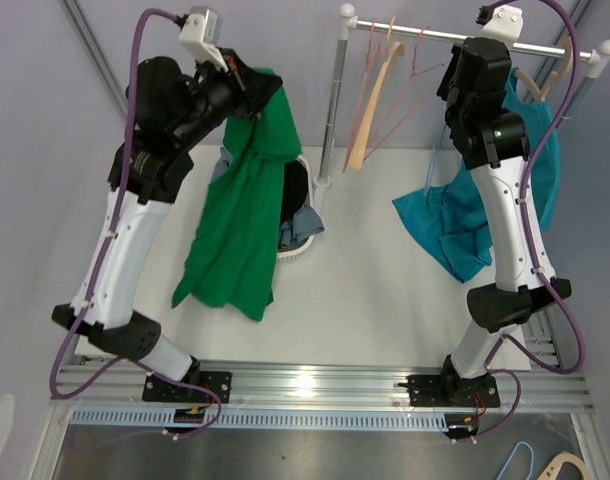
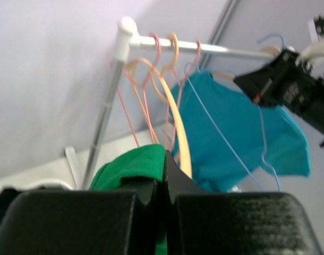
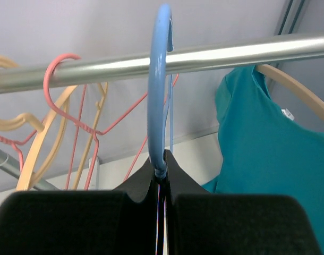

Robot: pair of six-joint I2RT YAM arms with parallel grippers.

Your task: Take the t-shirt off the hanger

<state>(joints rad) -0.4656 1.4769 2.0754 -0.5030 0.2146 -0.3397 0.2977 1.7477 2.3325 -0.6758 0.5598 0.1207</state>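
Note:
A green t-shirt (image 1: 235, 220) hangs free from my left gripper (image 1: 247, 82), which is raised above the table's left side and shut on its top edge. In the left wrist view the green cloth (image 2: 131, 163) is bunched over the closed fingertips (image 2: 175, 172). My right gripper (image 1: 472, 48) is up at the rack rail (image 1: 425, 34) and shut on the hook of a blue hanger (image 3: 158, 90), which curves over the rail (image 3: 231, 53). The blue hanger's thin wire body (image 2: 226, 139) is bare.
A teal t-shirt (image 1: 453, 228) hangs on a wooden hanger (image 3: 303, 98) at the rail's right end, behind the right arm. Several bare pink and wooden hangers (image 1: 377, 90) hang on the rail's left part. A white-rimmed basket (image 1: 303, 245) with clothes stands by the rack post (image 1: 333, 100).

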